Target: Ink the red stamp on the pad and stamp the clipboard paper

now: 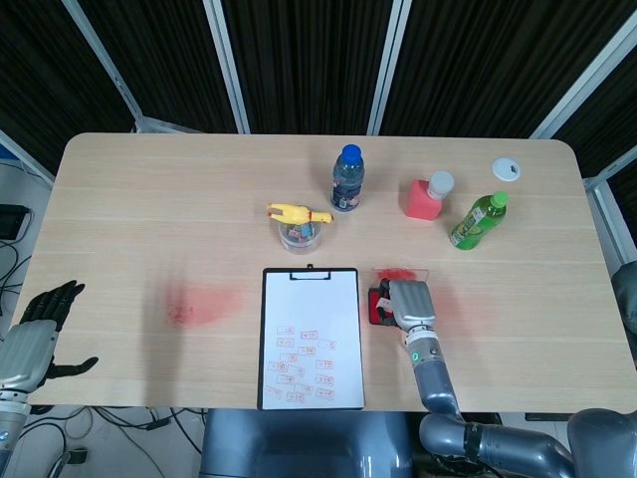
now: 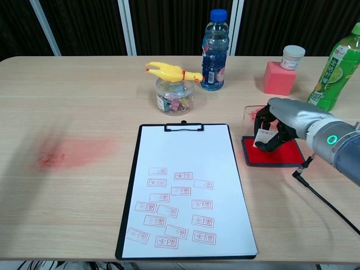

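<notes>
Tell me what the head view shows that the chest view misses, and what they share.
Only the head view shows the left hand, open over the table's left edge, and a white lid at the far right. Only the chest view shows the stamp in the right hand's fingers over the ink pad. Both show the clipboard, bottles and the jar.

A lab: black curtains in metal framing around a table.

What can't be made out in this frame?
- The stamp face: both views, hidden by the right hand and the ink pad.
- Stamped marks on the clipboard paper: too small to read.
- Left hand: head view only, at the frame's edge.
</notes>
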`<action>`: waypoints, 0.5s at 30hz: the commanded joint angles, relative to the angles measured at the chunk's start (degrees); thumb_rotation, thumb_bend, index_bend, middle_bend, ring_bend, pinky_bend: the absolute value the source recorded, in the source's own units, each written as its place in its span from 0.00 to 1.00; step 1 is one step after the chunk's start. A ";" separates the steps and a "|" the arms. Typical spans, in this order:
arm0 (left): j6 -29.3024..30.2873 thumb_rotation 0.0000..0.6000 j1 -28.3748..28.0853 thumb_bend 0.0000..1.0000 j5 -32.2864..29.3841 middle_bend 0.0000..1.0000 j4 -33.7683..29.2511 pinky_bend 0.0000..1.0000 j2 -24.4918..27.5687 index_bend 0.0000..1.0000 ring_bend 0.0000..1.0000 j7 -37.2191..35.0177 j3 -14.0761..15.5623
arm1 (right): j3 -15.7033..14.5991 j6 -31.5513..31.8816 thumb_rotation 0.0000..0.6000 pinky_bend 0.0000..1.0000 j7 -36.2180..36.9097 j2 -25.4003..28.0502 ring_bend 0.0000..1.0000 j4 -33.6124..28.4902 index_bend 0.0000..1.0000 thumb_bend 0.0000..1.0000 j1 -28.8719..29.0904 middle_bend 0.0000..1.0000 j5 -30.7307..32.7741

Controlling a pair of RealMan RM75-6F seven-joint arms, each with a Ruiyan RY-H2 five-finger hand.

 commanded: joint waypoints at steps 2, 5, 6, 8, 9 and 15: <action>0.00 1.00 0.00 0.06 0.03 0.00 0.00 0.00 0.00 0.00 0.00 0.01 0.01 | -0.16 0.01 1.00 0.93 -0.01 0.05 0.82 -0.08 0.93 0.57 -0.12 0.77 -0.03; 0.01 1.00 -0.01 0.06 0.05 0.00 0.01 0.00 0.01 0.00 0.00 0.08 0.03 | -0.30 0.04 1.00 0.93 0.00 0.06 0.82 -0.11 0.93 0.57 -0.24 0.77 -0.11; 0.02 1.00 -0.01 0.06 0.03 0.00 0.03 0.00 0.01 0.00 0.00 0.14 0.02 | -0.26 0.08 1.00 0.93 0.07 0.06 0.82 -0.15 0.93 0.57 -0.27 0.77 -0.12; 0.00 1.00 -0.01 0.06 -0.15 0.00 0.01 0.00 -0.03 0.00 0.00 0.09 -0.04 | 0.08 0.24 1.00 0.93 0.46 0.14 0.82 -0.37 0.93 0.57 -0.33 0.77 -0.25; -0.01 1.00 -0.02 0.06 -0.18 0.00 0.03 0.00 -0.03 0.00 0.00 0.12 -0.05 | 0.19 0.31 1.00 0.93 0.53 0.27 0.82 -0.57 0.93 0.57 -0.34 0.77 -0.37; -0.11 1.00 -0.09 0.06 -0.21 0.00 0.01 0.00 -0.11 0.00 0.00 0.39 -0.02 | 0.67 1.07 1.00 0.93 0.64 1.40 0.82 -2.80 0.93 0.57 -0.39 0.77 -1.36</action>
